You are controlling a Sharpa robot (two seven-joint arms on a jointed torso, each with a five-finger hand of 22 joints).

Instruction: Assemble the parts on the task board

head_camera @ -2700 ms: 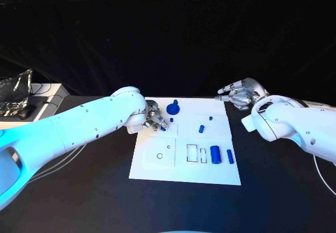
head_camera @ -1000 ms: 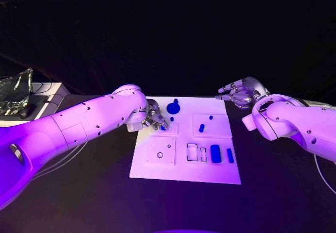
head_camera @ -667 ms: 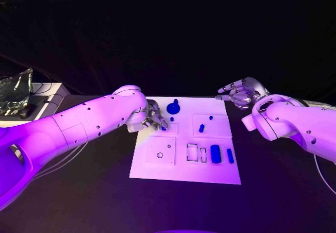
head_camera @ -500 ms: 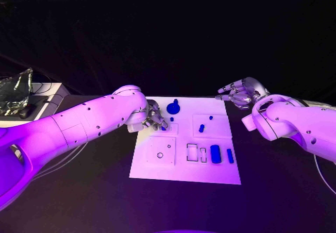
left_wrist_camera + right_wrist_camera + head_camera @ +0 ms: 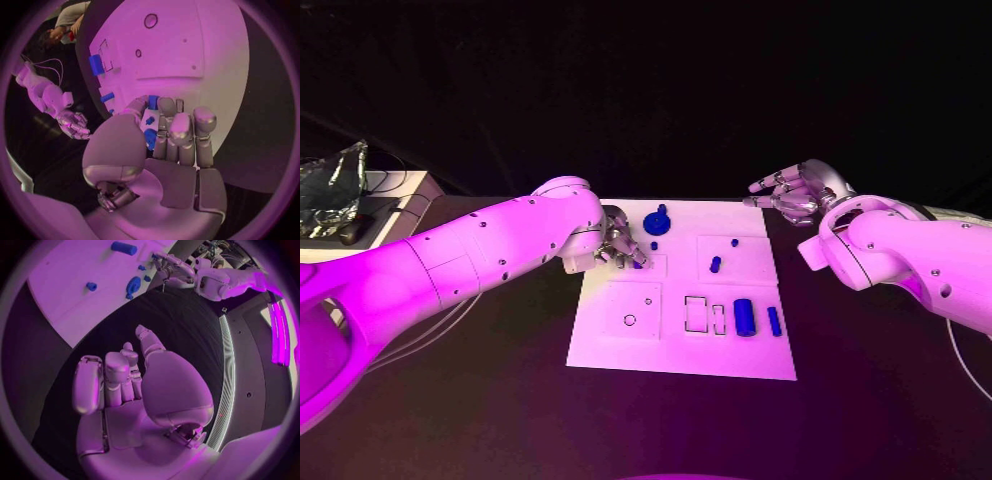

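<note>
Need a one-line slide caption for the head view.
Left hand works a small blue part at the far-left of the white task board; right hand hovers off the board's far-right corner, holding nothing.

matt white task board [image 5: 678,345], glossy arms [image 5: 459,262]

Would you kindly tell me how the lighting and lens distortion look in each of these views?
Head view: magenta light tints the task board and both arms; backdrop stays black. Left wrist view: fisheye bends the board's edges around the left hand. Right wrist view: bright light strips glare beyond the right hand.
</note>
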